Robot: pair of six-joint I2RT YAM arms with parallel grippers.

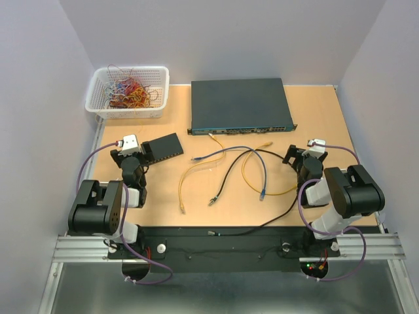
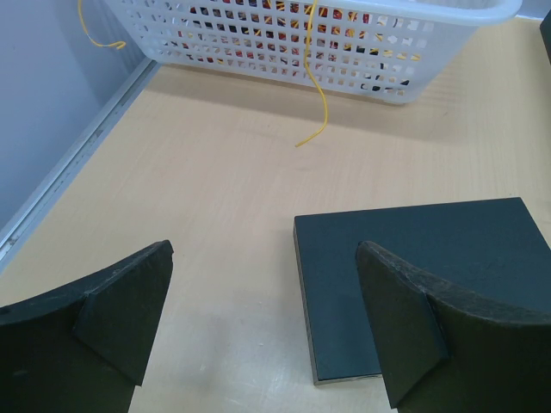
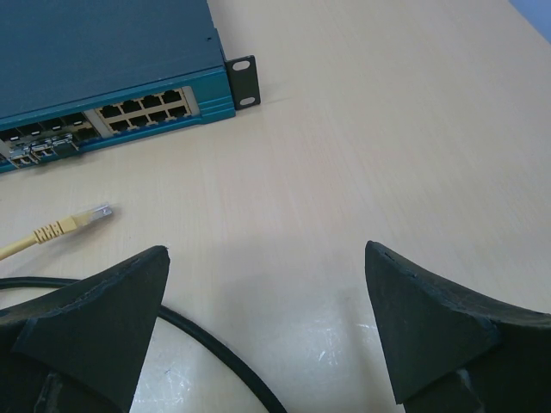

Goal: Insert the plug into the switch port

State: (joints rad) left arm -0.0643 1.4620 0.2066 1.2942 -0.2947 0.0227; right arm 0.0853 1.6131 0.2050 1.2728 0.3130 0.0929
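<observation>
- Both hands are spread wide and hold nothing. The left hand (image 2: 263, 254) hangs over the near left corner of the small flat matte-black rectangular box (image 2: 422, 267). The right hand (image 3: 267, 254) is over the bare pale wood-grain desk (image 3: 387, 129).
- That box lies at the left of the desk. Its row of sockets does not show clearly from here.
- The plug nearest you is the clear hard-plastic plug (image 3: 102, 211) on the yellow cable (image 3: 21, 245). It lies just left of the right hand, near the big teal metal rack switch (image 3: 103, 52).
- Expect the plug to be light, small and slick, with a brittle latch tab, so grip the ribbed yellow boot behind it.
- The cable looks limp yet springy and will likely tug sideways.
- The box looks light and the desk smooth, so it may slide. Brace it with the left hand.
</observation>
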